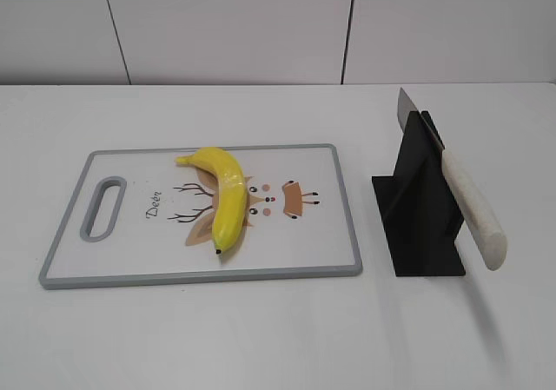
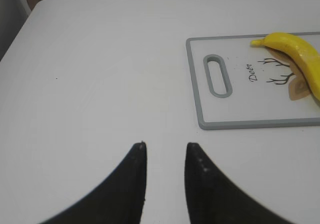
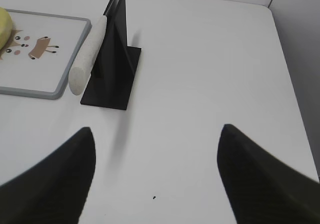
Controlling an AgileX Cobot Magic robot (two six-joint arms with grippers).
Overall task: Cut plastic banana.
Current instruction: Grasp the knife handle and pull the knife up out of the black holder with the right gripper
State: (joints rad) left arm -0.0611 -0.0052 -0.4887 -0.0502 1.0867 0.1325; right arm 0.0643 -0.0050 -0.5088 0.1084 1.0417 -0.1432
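Observation:
The yellow plastic banana [image 1: 223,198] lies whole on the white cutting board [image 1: 321,234] with a grey rim, its black tip towards the front; it also shows in the left wrist view [image 2: 300,59]. A knife with a white handle [image 1: 473,212] rests slanted in a black stand [image 1: 421,212], blade up at the back; its handle also shows in the right wrist view [image 3: 87,57]. My left gripper [image 2: 165,145] is open and empty over bare table, left of the board. My right gripper [image 3: 157,129] is wide open and empty, in front and right of the stand. Neither gripper shows in the exterior view.
The board has a slot handle [image 1: 102,208] at its left end and a printed deer picture [image 1: 287,201]. The white table's right edge [image 3: 295,84] runs close beside my right gripper. A white panelled wall stands behind the table.

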